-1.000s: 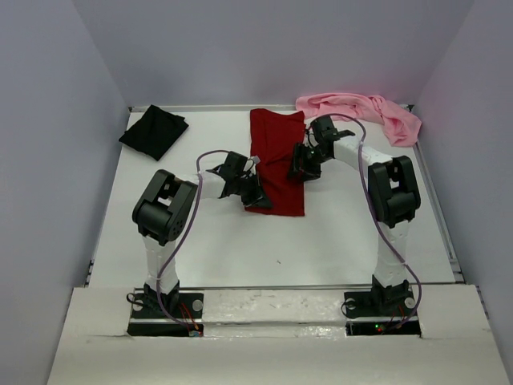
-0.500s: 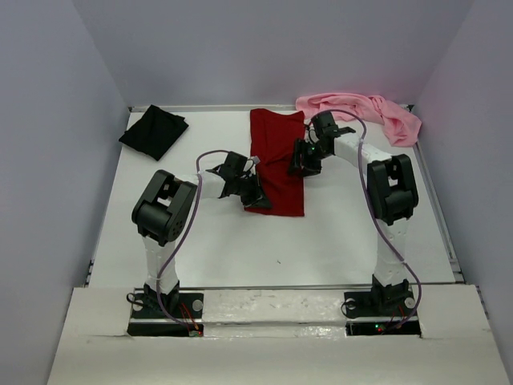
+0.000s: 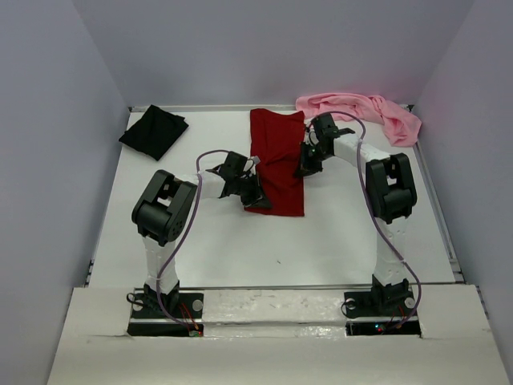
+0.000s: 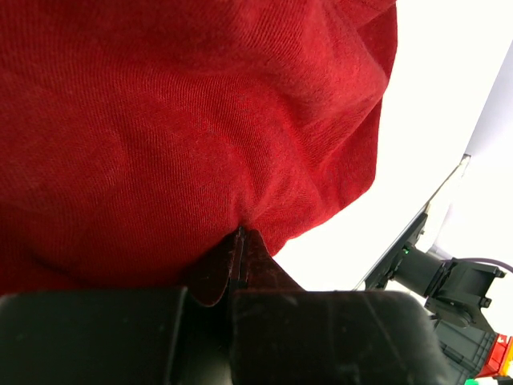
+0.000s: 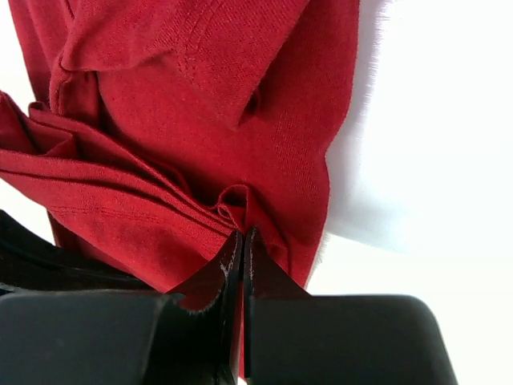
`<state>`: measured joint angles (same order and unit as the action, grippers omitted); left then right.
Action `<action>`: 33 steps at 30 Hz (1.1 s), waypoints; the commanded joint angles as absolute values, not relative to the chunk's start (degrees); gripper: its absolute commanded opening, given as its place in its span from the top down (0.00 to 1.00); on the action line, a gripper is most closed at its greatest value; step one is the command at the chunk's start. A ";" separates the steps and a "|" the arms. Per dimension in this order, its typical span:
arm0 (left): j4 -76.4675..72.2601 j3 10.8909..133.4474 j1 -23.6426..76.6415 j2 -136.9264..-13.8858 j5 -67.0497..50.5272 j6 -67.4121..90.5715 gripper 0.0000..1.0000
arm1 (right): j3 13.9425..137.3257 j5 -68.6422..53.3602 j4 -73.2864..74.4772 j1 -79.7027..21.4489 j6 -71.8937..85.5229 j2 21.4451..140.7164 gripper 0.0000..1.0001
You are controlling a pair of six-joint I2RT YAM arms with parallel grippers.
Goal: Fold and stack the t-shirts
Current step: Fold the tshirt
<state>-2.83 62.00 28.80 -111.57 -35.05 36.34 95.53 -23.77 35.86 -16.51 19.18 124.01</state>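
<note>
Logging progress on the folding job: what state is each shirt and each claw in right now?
dark red t-shirt: folded into a long strip, pinched on both sides.
black t-shirt: folded, lying far left.
light pink t-shirt: crumpled, unfolded, far right.
left claw: shut on the dark red t-shirt.
right claw: shut on the dark red t-shirt.

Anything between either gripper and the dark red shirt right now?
Nothing visible. The left gripper is shut on the dark red shirt at its near left edge, the right gripper on its right edge.
</note>
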 commanded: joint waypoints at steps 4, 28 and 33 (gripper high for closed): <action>6.77 61.17 28.83 -113.38 -28.92 32.78 1.00 | 97.47 -22.50 36.21 -15.64 18.55 123.93 1.00; 7.21 60.91 28.83 -113.64 -29.27 32.43 1.00 | 102.92 -21.80 33.49 -15.03 18.19 127.44 1.00; 7.30 61.08 28.83 -113.64 -29.35 32.26 1.00 | 102.13 -18.81 33.49 -15.03 17.58 128.23 1.00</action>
<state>-1.87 62.41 28.80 -111.59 -34.92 35.75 100.14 -22.00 35.53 -15.33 18.98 128.14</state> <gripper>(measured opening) 0.011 0.021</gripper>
